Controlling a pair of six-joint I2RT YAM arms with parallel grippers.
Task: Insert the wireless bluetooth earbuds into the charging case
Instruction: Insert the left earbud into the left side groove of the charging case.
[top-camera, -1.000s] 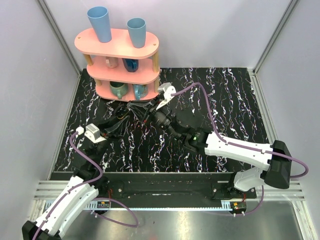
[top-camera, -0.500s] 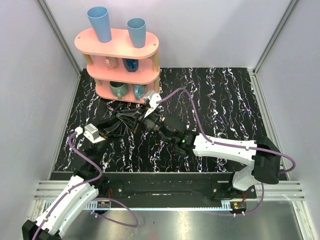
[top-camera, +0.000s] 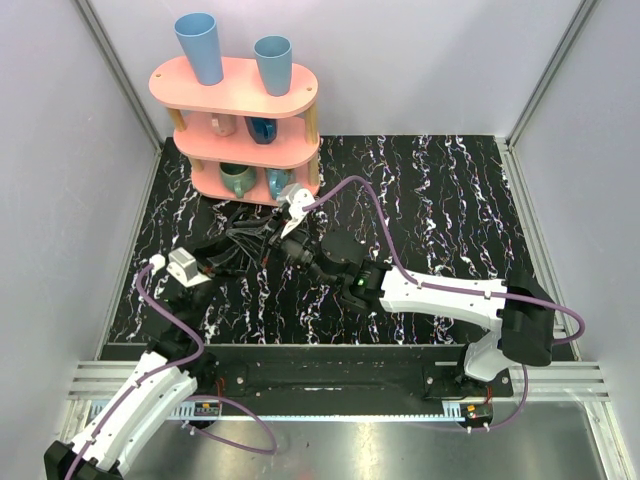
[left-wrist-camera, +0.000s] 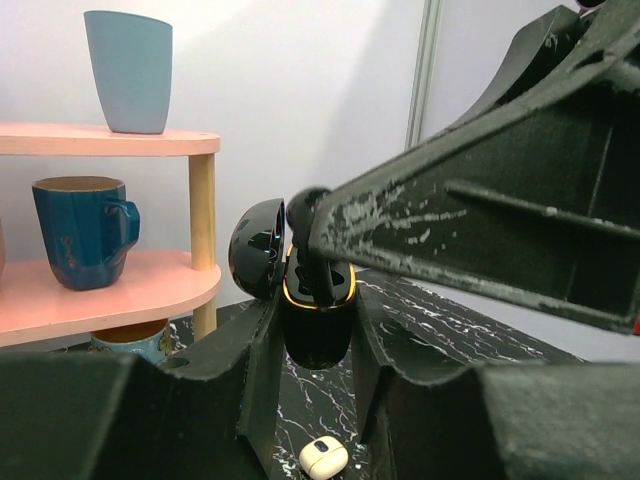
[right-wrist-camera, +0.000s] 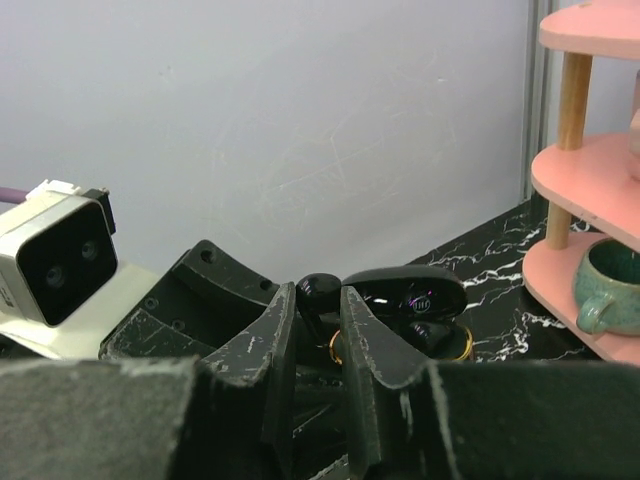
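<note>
The charging case (left-wrist-camera: 316, 338) seen here is glossy black with a gold rim, not pale. Its lid (left-wrist-camera: 255, 250) stands open. My left gripper (left-wrist-camera: 315, 330) is shut on its body and holds it above the table. My right gripper (right-wrist-camera: 318, 300) is shut on a black earbud (right-wrist-camera: 320, 292) right over the case (right-wrist-camera: 440, 335). In the left wrist view the earbud's (left-wrist-camera: 306, 213) stem reaches down into the gold-rimmed opening. In the top view the two grippers, left (top-camera: 240, 248) and right (top-camera: 285, 243), meet in front of the rack, and the case is lost among them.
A small cream-white rounded object (left-wrist-camera: 323, 457) lies on the black marbled table (top-camera: 440, 200) below the held case. A pink three-tier rack (top-camera: 245, 95) with cups and mugs stands close behind, at the back left. Walls close in the left, right and rear.
My right arm has swung left, bringing the earbud up to the case in my left gripper. The left arm has stayed put.
</note>
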